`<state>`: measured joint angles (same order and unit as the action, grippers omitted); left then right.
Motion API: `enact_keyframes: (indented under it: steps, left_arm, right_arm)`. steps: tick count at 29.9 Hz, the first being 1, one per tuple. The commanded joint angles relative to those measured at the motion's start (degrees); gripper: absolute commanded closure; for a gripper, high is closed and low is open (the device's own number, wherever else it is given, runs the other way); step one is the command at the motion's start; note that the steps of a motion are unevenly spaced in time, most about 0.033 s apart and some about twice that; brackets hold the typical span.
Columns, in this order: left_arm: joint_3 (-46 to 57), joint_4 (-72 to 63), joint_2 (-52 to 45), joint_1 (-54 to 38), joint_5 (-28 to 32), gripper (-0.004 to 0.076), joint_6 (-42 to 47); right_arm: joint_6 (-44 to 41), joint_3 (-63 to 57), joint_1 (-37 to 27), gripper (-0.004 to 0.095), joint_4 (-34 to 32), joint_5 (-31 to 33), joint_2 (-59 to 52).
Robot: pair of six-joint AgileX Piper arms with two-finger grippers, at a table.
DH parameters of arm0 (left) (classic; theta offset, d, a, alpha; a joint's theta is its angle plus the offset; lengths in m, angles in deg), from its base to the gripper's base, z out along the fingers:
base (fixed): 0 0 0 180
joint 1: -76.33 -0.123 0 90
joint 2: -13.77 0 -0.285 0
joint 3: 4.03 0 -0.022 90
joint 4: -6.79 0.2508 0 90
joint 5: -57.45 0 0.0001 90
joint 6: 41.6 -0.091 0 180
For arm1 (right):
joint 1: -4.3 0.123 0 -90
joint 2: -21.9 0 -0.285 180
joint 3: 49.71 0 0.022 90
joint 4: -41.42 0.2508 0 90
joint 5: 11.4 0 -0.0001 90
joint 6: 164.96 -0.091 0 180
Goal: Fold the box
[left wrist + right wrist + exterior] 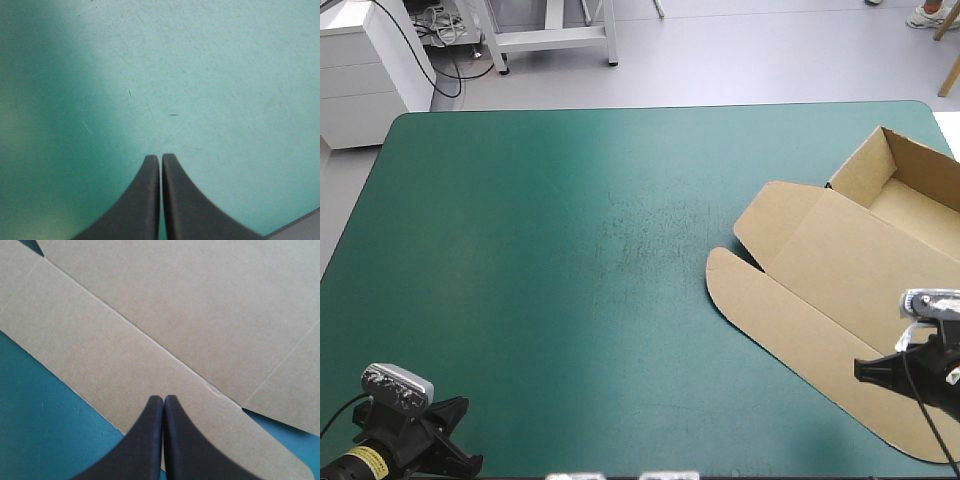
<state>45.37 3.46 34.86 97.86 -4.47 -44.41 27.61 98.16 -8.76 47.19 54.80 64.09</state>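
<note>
On the right part of the table, upon the teal-green cover [570, 250], lies the brown box [840, 280], open. Its tray [905, 195], with walls raised, stands at the far right corner. From there the flat lid [850, 270] reaches toward the middle and the near side. The rounded front flap [790, 340] ends the lid, and its long edge runs slanted from the table's middle to the near right corner.

Only the high view shows the raised walls. The right wrist view shows just flat board with straight creases and a strip of cover beside the flap. The left wrist view shows no board at all, only bare cover with fine scratches [129, 93].

The left gripper [161, 157] hangs over the near left corner, its black fingers pressed together and holding nothing. The right gripper [163, 399] is over the near end of the lid, pointing inward across the board. It is likewise clenched and empty, its tips above the flap close to the crease.
</note>
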Motion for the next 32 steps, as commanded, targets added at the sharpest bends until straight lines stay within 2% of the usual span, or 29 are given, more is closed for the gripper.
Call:
enact_keyframes:
  steps: [1, 9, 22, 32]
  left_arm:
    - [-1.3, -0.7, 0.7, 0.1, 3.2, 0.0731, 0.2]
    - [-1.3, -0.7, 0.7, 0.1, 3.2, 0.0731, 0.2]
    - [-1.3, -0.7, 0.7, 0.1, 3.2, 0.0731, 0.2]
    - [-1.3, -0.7, 0.7, 0.1, 3.2, 0.0731, 0.2]
  right_arm:
    - [2.0, -3.7, 0.3, 0.0924, 0.3, -3.9, -3.8]
    - [8.8, -15.2, 0.3, 0.0924, 4.7, -5.6, -12.9]
    - [8.1, -15.0, 0.3, 0.0924, 4.8, -5.5, -22.5]
    - [7.6, -15.0, 0.3, 0.0924, 4.9, -5.9, -23.3]
